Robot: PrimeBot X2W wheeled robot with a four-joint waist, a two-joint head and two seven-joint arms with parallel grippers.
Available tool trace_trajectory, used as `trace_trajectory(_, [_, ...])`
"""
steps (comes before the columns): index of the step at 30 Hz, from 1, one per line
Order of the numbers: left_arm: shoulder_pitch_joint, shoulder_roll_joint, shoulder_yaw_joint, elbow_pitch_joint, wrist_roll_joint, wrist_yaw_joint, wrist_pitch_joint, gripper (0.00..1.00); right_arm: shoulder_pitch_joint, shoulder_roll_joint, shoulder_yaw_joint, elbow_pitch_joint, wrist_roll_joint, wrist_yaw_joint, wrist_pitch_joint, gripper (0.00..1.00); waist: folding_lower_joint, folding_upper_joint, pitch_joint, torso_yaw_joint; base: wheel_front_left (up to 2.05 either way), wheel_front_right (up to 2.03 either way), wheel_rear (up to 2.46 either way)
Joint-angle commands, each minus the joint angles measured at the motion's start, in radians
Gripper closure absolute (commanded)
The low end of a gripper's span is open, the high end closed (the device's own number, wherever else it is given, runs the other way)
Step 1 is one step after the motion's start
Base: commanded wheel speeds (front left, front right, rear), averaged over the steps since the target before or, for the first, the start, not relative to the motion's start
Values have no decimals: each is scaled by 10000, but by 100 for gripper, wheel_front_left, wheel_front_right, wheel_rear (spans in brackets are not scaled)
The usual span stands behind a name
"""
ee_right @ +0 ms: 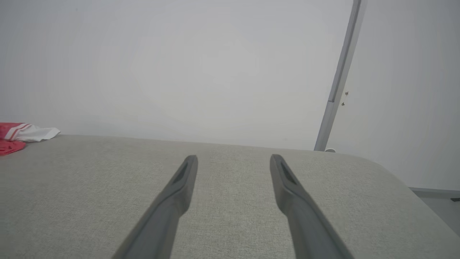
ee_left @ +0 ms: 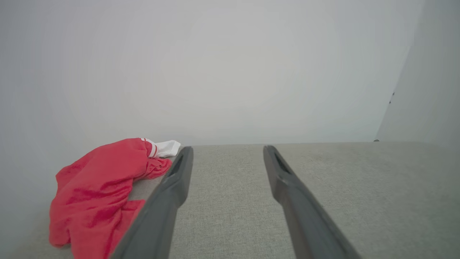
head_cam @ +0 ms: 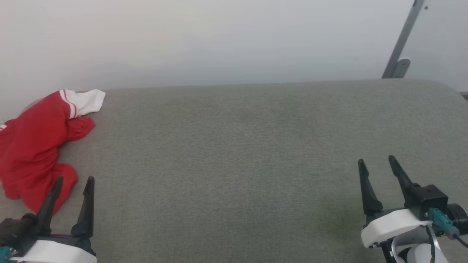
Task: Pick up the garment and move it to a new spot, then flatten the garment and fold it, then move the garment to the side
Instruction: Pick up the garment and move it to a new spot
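Observation:
The garment [head_cam: 34,140] is a red shirt with a white, red-striped sleeve end, lying crumpled at the far left of the grey cushioned surface [head_cam: 234,164]. My left gripper [head_cam: 75,179] stands open at the lower left, its fingertips just beside the garment's near edge, nothing between them. In the left wrist view the garment [ee_left: 97,190] lies left of the open left gripper [ee_left: 226,149]. My right gripper [head_cam: 376,160] is open at the lower right, far from the garment. The right wrist view has the right gripper [ee_right: 233,158] open over bare cushion, the garment's sleeve [ee_right: 25,132] at far left.
A pale wall [head_cam: 219,40] rises right behind the surface. A grey metal bar [head_cam: 402,44] leans against the wall at the back right. The surface's right end is rounded and drops off beyond it [ee_right: 424,201].

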Motion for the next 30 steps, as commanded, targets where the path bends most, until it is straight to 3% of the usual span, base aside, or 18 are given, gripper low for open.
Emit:
trace_trajectory(1, [-129,-14,17,25,-101,-39,-48,0,57,22,35,-7,-13,-3,-33,0,0,0,-39,67,0,0,0])
trace_trajectory(14, [-173,-122,315,370,-245,-38,-48,0,-56,-234,647,170,363,-5,165,0,0,0,-438,1197,0,0,0])
trace_trajectory(30, [94,-417,1249,858,-11,207,-46,0,-540,-546,1875,859,1146,-6,59,0,0,0,-897,3466,0,0,0])
